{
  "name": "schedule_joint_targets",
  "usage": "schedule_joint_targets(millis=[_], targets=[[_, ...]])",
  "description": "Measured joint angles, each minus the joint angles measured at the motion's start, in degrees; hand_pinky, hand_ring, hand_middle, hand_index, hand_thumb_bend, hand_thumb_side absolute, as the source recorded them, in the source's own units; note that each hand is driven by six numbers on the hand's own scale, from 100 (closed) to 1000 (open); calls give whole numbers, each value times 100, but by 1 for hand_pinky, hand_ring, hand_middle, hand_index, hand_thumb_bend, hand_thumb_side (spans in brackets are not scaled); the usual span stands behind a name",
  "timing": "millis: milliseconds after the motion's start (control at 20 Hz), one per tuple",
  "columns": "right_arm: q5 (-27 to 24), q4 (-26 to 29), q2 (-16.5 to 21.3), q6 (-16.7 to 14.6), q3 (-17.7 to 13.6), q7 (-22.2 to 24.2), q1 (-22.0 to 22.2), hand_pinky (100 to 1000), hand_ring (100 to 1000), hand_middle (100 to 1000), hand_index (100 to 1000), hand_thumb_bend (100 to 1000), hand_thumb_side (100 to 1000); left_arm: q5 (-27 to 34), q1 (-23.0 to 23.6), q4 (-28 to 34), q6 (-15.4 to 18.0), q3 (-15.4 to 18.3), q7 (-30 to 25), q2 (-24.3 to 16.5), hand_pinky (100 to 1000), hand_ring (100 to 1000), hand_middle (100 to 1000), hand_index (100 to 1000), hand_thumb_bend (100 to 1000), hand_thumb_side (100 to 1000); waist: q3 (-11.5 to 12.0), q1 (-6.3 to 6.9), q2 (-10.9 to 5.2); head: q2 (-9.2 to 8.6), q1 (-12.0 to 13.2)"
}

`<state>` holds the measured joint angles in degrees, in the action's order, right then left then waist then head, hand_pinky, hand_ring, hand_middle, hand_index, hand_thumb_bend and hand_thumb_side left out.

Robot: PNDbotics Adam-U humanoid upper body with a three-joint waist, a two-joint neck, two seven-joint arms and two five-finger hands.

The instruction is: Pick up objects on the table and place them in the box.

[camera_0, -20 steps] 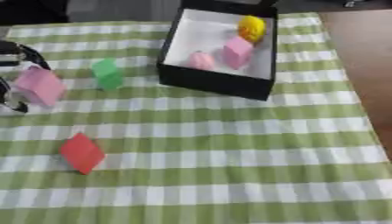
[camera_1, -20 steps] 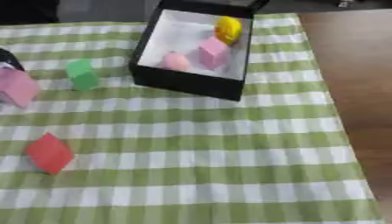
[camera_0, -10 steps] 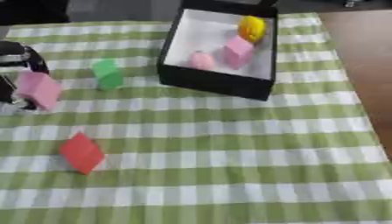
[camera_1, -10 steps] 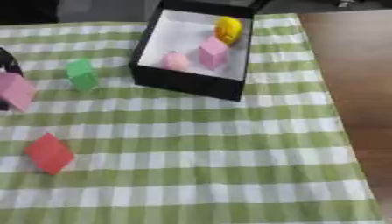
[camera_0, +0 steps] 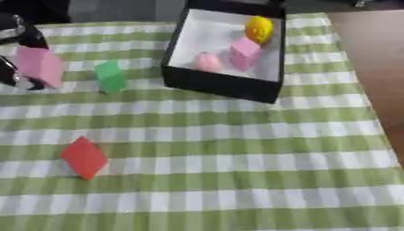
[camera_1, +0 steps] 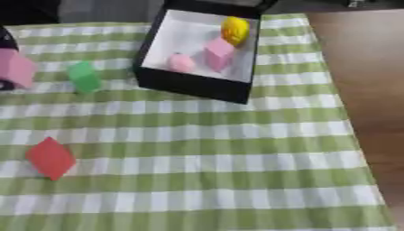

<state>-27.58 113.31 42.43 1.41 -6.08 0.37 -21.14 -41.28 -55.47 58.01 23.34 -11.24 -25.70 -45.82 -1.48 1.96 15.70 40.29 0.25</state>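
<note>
At the far left my left hand (camera_0: 19, 29) is shut on a pink block (camera_0: 41, 66), with dark fingers showing above and below it; the block is tilted and looks raised off the cloth. A green block (camera_0: 110, 76) stands just right of it. Lower left, a red block (camera_0: 83, 158) lies flat, turned at an angle. The black box (camera_0: 221, 85) with a white inside sits at the top middle and holds a yellow object (camera_0: 259, 29), a pink cube (camera_0: 244, 53) and a small pink piece (camera_0: 208, 62). My right hand shows in neither view.
A green and white checked cloth (camera_0: 236, 153) covers the table. Bare brown tabletop (camera_1: 363, 67) runs down the right side beyond the cloth's edge. Dark shapes lie along the far edge.
My left hand and the pink block have moved toward the far edge of the table, likely lifted. The green block, red block and box have not moved.
</note>
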Motion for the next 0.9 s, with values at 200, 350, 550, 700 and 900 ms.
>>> schedule_joint_targets(millis=[200, 350, 550, 700, 900], targets=[[-22, 0, 2, -3, -2, 2, -4, 999, 662, 551, 743, 100, 515, 159, -266, 336, -76, -51, 66, -20, 668, 568, 429, 496, 531, 100, 4, 0, -5, 50, -21], [-49, 0, 5, -8, 13, 17, -40, 998, 663, 552, 743, 100, 514, 253, -536, 478, -116, -120, 17, 116, 667, 566, 429, 497, 510, 100, -1, 0, -8, 76, -31], [-108, 1, 8, -7, 50, 51, -158, 998, 663, 553, 744, 100, 515, 389, -894, 574, -155, -182, -40, 544, 666, 555, 423, 492, 446, 100, -57, 2, -15, 94, -17], [-165, 1, 7, 12, 92, 95, -282, 998, 664, 554, 744, 100, 517, 538, -1105, 628, -207, -185, -37, 905, 664, 552, 421, 491, 423, 100, -126, 2, -37, 94, 17], [-235, 2, -1, 45, 137, 149, -412, 998, 664, 554, 743, 100, 518, 594, -1352, 632, -293, -185, -60, 1418, 664, 550, 421, 492, 400, 100, -197, 2, -37, 94, 53]])
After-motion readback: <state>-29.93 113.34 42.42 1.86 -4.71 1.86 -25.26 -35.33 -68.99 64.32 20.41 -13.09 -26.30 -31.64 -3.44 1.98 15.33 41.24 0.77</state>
